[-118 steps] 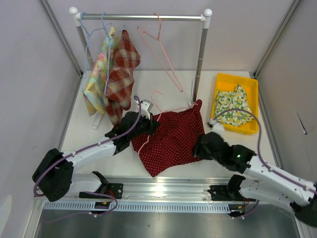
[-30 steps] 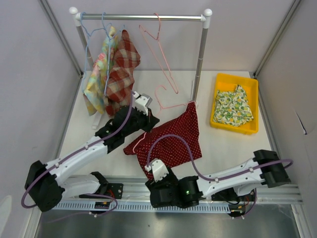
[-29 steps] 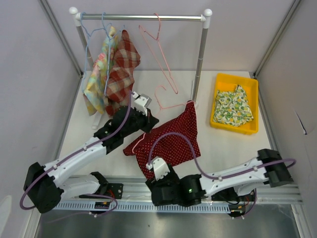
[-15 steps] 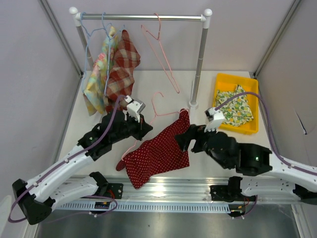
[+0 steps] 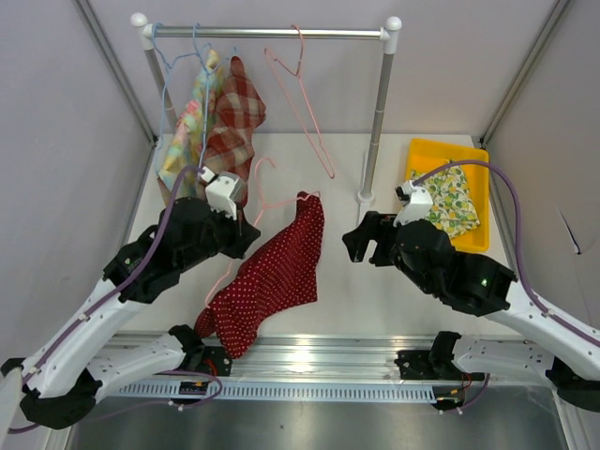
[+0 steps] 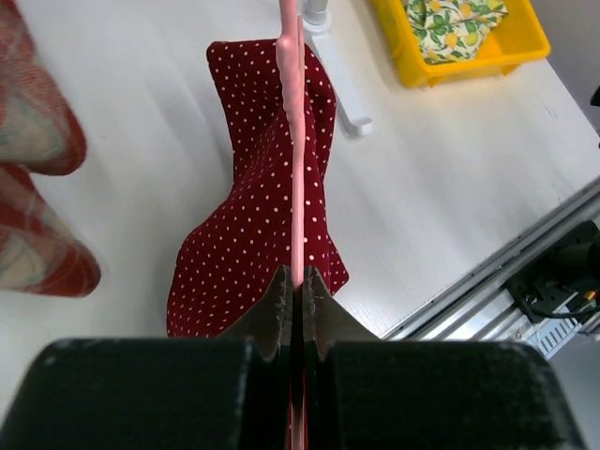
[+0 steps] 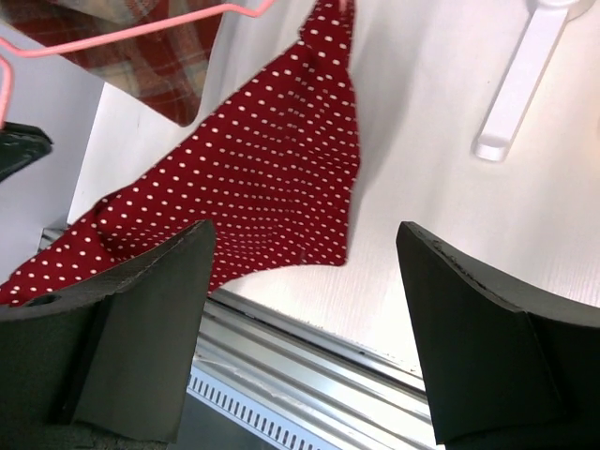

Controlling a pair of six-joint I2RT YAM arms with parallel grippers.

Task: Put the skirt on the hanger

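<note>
At centre-left overhead, the left claw (image 5: pixel 246 228) clamps a pink hanger (image 5: pixel 279 201) carrying the red polka-dot skirt (image 5: pixel 267 281); the right claw (image 5: pixel 359 246) at centre-right gapes wide, holding nothing. Left wrist view: skirt drapes along the hanger wire, mid-frame. Right wrist view: skirt fills the upper left, over the tabletop (image 7: pixel 441 216).

White table (image 5: pixel 349 302), pale grey walls (image 5: pixel 450 66), aluminium rail (image 5: pixel 309 349) in front

No writing, label, brand or number can be read in any view. The skirt (image 5: pixel 272 277) carries only white dots (a pattern, not lettering), and the cloth (image 5: pixel 457 202) in the yellow bin (image 5: pixel 473 157) bears a fruit print and nothing more.
</note>
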